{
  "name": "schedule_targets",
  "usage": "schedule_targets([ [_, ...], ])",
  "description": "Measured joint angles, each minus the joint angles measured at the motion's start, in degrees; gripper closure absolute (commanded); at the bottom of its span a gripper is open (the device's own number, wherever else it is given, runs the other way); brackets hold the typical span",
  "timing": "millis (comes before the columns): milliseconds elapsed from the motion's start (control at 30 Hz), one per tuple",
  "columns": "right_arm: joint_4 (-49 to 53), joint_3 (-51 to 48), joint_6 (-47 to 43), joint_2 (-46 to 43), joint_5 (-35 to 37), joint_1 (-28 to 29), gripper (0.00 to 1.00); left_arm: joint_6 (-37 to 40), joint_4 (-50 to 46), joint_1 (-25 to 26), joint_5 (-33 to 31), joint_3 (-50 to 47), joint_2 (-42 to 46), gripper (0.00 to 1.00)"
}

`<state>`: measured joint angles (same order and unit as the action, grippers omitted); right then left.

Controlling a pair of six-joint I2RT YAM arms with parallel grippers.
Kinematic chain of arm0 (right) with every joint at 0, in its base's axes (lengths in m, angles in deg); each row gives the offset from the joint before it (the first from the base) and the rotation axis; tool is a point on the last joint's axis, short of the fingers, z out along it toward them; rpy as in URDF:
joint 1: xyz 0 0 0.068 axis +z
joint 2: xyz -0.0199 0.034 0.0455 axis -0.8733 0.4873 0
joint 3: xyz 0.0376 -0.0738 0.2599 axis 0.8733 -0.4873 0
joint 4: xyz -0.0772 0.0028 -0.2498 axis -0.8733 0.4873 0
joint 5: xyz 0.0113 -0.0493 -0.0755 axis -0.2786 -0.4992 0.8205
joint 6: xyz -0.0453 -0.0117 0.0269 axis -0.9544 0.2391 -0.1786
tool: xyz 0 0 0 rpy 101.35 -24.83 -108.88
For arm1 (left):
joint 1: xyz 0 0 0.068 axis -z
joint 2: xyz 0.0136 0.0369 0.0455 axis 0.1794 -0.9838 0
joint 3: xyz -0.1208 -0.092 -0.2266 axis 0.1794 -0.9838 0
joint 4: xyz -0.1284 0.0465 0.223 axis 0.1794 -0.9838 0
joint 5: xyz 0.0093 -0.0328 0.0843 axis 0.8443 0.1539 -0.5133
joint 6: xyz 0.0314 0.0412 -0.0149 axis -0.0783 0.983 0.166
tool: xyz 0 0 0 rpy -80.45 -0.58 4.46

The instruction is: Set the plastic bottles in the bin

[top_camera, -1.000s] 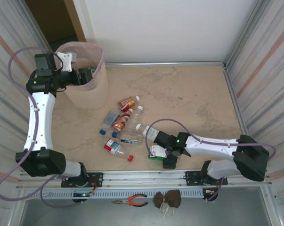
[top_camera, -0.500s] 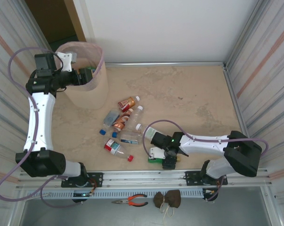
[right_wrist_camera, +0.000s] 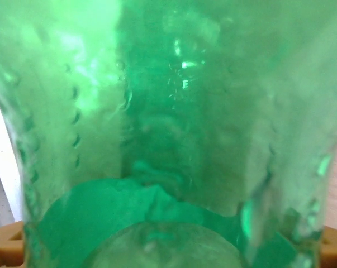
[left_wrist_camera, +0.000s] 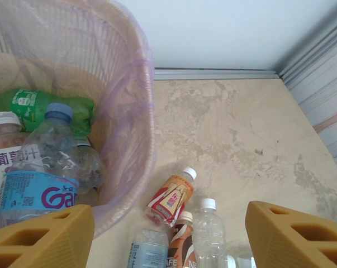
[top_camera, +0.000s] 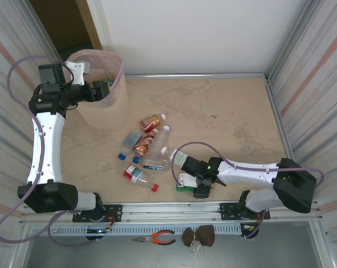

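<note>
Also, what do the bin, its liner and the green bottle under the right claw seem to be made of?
Bin: seemingly stiff beige plastic, matte, ribbed wall. Liner: thin pink plastic film, translucent, wrinkled. Green bottle: probably tinted plastic, glossy, with highlights.

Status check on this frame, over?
Left claw open, over the bin. Right claw astride green bottle, grip unconfirmed. Loose bottles lie between it and bin.

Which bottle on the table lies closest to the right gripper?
The green bottle, right at the right gripper; the clear and brown bottles lie clustered farther to its left.
</note>
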<state>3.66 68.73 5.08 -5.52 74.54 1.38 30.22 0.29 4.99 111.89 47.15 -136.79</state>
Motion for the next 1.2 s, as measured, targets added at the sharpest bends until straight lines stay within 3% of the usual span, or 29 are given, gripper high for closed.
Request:
schedule_targets([
  [300,-2.0,0.0,-6.6,-16.1,9.3,0.0,0.47,1.8,-3.5,7.3,1.7,1.2,0.7,0.28],
  [533,-6.3,0.1,-26.3,-27.7,16.2,0.1,0.46,4.5,-8.1,17.4,1.7,3.1,0.6,0.28],
  [933,-20.7,7.7,-64.7,-29.3,22.3,0.5,0.56,6.0,-12.7,34.5,2.9,3.4,0.5,0.28],
  [1200,-28.7,8.0,-79.5,-29.0,21.2,1.4,0.61,5.8,-12.2,44.2,5.3,2.2,0.3,0.25],
])
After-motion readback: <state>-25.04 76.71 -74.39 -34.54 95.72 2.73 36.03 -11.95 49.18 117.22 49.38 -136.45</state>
